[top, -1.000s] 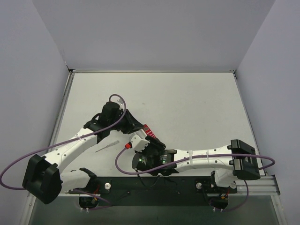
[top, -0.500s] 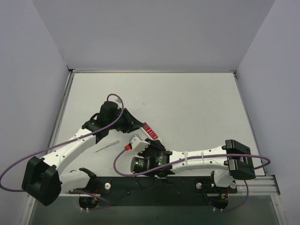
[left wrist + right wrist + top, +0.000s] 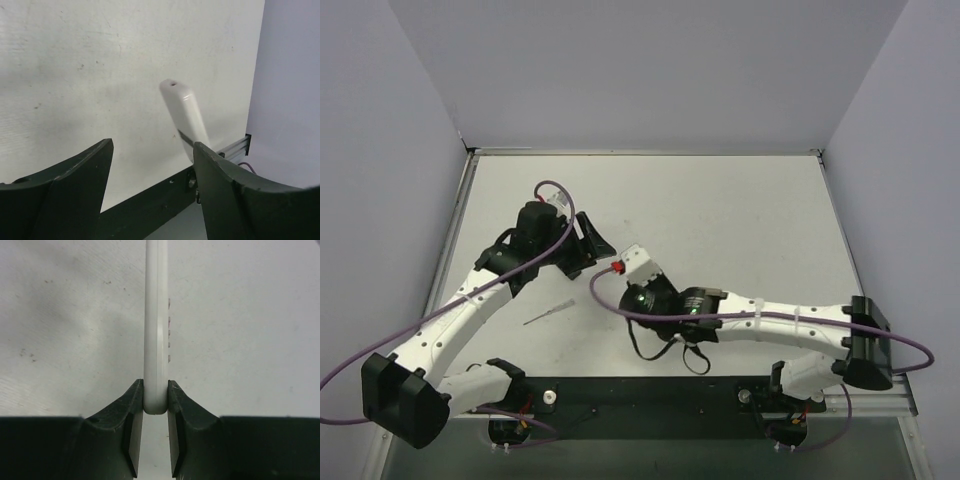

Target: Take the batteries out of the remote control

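There is one white remote control (image 3: 155, 315). One thin pale stick (image 3: 549, 314) lies on the one table (image 3: 740, 220), left of the remote control. Two grippers stand by the remote control: the left gripper (image 3: 152, 150) and the right gripper (image 3: 155, 390).

The remote (image 3: 186, 112) is white with one dark band; the table (image 3: 740, 220) pale grey; the arms (image 3: 770, 325) white and black.

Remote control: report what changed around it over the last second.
The left end effector let go of the remote control, opened and drew back leftward. The right end effector tightened on it and now holds it alone. The thin tool stayed put.
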Controlling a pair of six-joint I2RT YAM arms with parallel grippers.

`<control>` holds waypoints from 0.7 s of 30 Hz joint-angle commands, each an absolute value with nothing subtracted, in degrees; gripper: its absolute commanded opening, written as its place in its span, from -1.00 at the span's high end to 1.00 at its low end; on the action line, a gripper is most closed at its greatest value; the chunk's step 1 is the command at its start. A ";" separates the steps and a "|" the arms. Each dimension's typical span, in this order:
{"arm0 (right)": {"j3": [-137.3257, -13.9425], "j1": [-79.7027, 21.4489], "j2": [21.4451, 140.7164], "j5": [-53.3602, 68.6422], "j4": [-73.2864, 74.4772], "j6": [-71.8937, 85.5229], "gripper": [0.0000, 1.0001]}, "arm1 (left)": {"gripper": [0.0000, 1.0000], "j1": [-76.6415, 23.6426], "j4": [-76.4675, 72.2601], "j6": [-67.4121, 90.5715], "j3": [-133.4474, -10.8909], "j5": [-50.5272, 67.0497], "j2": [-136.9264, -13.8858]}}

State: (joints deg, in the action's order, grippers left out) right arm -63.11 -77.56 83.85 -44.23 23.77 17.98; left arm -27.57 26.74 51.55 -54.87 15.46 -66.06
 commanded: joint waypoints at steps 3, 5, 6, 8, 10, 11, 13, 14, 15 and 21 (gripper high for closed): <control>-58.28 -64.09 69.18 -15.28 13.47 24.60 1.00 | -0.50 -23.21 23.75 44.04 -53.36 18.42 -59.25; -54.78 -57.42 65.58 -8.12 8.73 28.64 1.00 | -0.48 -22.50 18.05 44.47 -49.94 21.87 -57.14; -53.54 -55.39 64.52 -0.60 6.96 29.87 1.00 | -0.48 -22.24 16.28 45.60 -48.96 24.67 -56.61; -50.64 -49.76 61.62 5.68 1.01 34.88 1.00 | -0.48 -22.24 10.15 46.75 -45.81 28.89 -55.29; -46.51 -45.73 59.95 13.13 -3.67 39.78 1.00 | -0.48 -22.24 6.26 48.95 -43.96 31.01 -54.67; -45.36 -44.57 59.59 15.01 -7.69 41.21 1.00 | -0.48 -22.24 2.59 50.17 -42.55 32.50 -54.58; -42.55 -43.34 58.89 19.57 -11.50 43.85 1.00 | -0.49 -22.32 0.79 51.15 -41.31 33.31 -54.49; -41.93 -42.72 58.71 20.38 -14.56 46.12 1.00 | -0.48 -22.32 -2.69 51.76 -40.44 33.48 -54.49; -40.88 -42.71 58.54 21.00 -15.89 47.10 1.00 | -0.48 -22.32 -3.16 52.20 -40.08 33.49 -54.49; -37.53 -42.54 57.04 25.22 -26.53 53.86 1.00 | -0.47 -22.50 -5.80 54.58 -38.94 35.16 -56.07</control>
State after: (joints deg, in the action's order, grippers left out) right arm -38.72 -42.76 60.07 18.50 -11.16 46.41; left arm -22.44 2.35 52.18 -39.51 32.03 -55.72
